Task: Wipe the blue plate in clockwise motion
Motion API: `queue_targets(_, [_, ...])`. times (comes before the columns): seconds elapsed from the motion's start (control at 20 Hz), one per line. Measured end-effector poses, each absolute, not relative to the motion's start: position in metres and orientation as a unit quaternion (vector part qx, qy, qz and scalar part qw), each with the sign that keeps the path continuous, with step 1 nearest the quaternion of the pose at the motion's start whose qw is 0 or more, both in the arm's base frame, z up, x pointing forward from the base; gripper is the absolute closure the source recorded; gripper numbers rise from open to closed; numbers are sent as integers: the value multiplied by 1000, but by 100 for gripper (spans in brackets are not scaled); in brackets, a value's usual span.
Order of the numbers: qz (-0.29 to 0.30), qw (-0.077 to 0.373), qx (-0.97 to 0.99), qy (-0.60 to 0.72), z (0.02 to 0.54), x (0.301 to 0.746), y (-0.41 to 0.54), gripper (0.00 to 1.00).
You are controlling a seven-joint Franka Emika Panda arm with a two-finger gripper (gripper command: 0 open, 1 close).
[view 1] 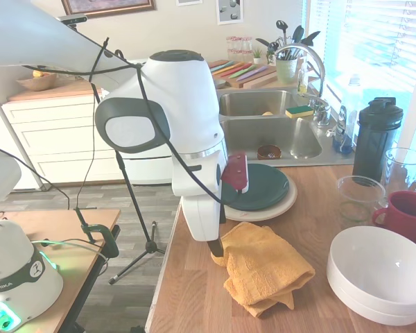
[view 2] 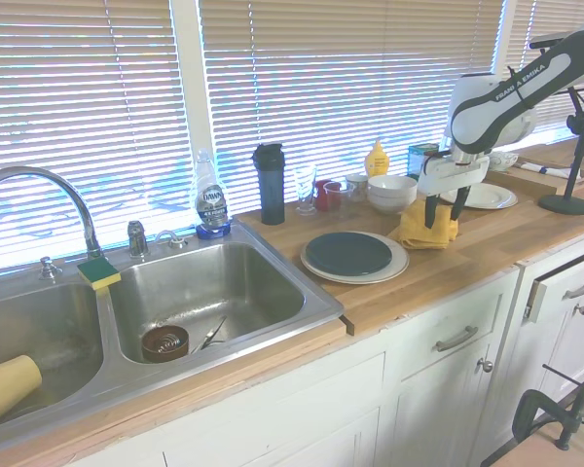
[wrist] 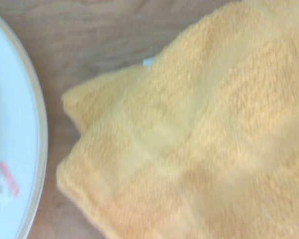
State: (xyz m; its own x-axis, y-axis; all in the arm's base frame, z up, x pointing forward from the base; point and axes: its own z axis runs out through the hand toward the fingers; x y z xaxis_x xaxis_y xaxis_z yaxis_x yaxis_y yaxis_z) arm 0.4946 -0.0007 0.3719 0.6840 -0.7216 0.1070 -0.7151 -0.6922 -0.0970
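A: How does the claw (view 2: 443, 216) stand?
B: Fingers spread apart, pointing down over the crumpled yellow towel (view 1: 265, 272) on the wooden tabletop (view 2: 467, 255), gripping nothing.
A: And the blue plate (view 2: 347, 253)?
B: Just beside the towel, stacked on the larger cream plate (view 2: 394, 265), between towel and sink (view 2: 204, 302).

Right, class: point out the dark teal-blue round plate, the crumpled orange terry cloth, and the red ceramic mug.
dark teal-blue round plate (view 2: 347, 252): second exterior view, centre of its face.
crumpled orange terry cloth (view 1: 263, 267): first exterior view, middle fold.
red ceramic mug (view 1: 410, 215): first exterior view, outer wall.
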Motion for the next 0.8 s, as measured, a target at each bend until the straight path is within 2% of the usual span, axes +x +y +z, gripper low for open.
queue_targets(0.25, [-71,40,-914,397,350,509,-3,0])
queue_targets(0.5, [-48,108,-908,403,347,525,-16,0])
queue_targets(0.75, [-18,116,-911,396,333,533,-24,0])
queue_targets(0.8, [-13,115,-911,395,330,534,-25,100])
